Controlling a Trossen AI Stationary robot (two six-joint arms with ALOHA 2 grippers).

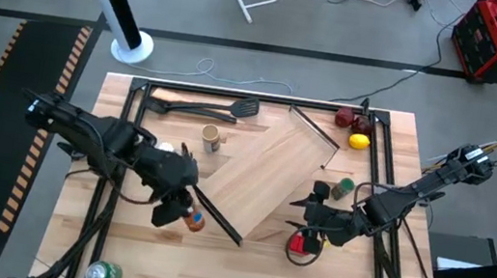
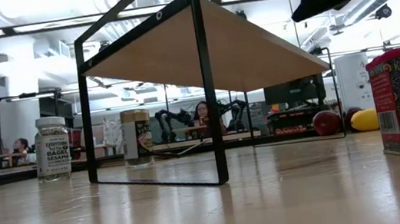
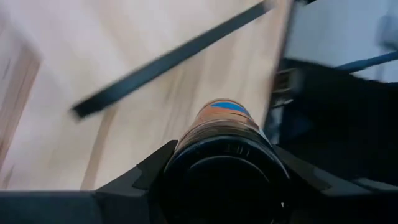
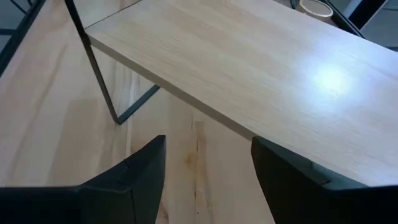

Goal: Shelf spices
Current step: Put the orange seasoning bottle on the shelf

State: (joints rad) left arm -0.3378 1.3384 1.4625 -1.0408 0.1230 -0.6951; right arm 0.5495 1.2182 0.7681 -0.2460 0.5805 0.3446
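The shelf (image 1: pixel 268 176) is a pale board on thin black legs and stands askew in the table's middle. At its near left corner, my left gripper (image 1: pixel 176 209) is shut on a black-capped jar (image 1: pixel 194 219) with orange contents. My right gripper (image 1: pixel 314 216) hangs open, with nothing between its fingers, just off the shelf's right edge (image 4: pixel 186 106). Below it the red square tin (image 1: pixel 301 247) stands on the table. The green jar (image 1: pixel 343 186) stands right of the shelf, the tan cylinder (image 1: pixel 211 136) to its left. The white-capped jar (image 2: pixel 52 149) stands on the table. My left gripper pinches the black-capped jar at its cap end (image 3: pixel 186 163), one finger on each side. The jar lies along the fingers, cap back toward the wrist and its orange body (image 3: pixel 225 118) pointing out ahead toward the shelf's black bar. Whether it rests on anything, I cannot tell.
A large black tube frame (image 1: pixel 139 85) runs round the work area. Black spatulas (image 1: pixel 204 107) lie at the far left, dark red fruit (image 1: pixel 347 119) and a lemon (image 1: pixel 358 141) at the far right. A green can (image 1: pixel 103 275) lies near the front left edge.
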